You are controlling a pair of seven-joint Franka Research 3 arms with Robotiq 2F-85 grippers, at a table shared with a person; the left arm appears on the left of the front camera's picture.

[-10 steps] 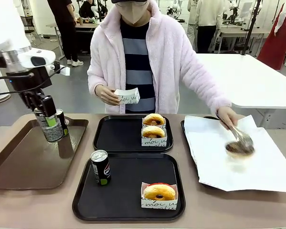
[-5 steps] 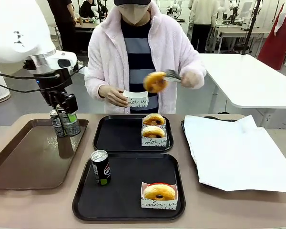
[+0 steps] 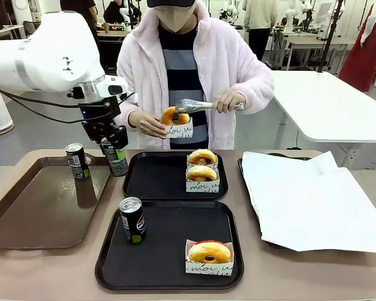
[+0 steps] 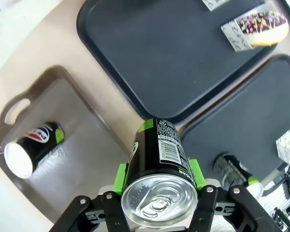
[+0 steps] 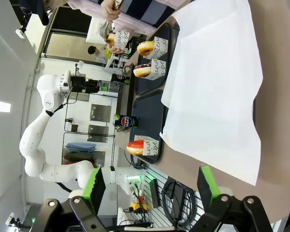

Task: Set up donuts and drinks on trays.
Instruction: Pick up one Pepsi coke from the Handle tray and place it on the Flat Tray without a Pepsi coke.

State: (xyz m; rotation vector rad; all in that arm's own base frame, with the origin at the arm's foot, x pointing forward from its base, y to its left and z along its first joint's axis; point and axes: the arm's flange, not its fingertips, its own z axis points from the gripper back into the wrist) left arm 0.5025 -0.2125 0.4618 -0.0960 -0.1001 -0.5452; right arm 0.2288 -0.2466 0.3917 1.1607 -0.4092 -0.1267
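A tan worktop (image 3: 250, 282) fills the lower frame. Directly on it lie a brown tray (image 3: 25, 219) at left, two black trays (image 3: 169, 263) in the centre, and a paper-lined tray (image 3: 241, 164) at right.

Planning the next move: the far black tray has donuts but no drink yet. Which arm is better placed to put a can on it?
Left. The left gripper already holds a slim black soda can beside the far black plastic tray. The right gripper is open, holding nothing, off to the side of the white paper.

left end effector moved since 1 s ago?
Yes. The left end effector, shut on a can, went toward picture right, from over the brown tray to its right rim, near the far black tray.
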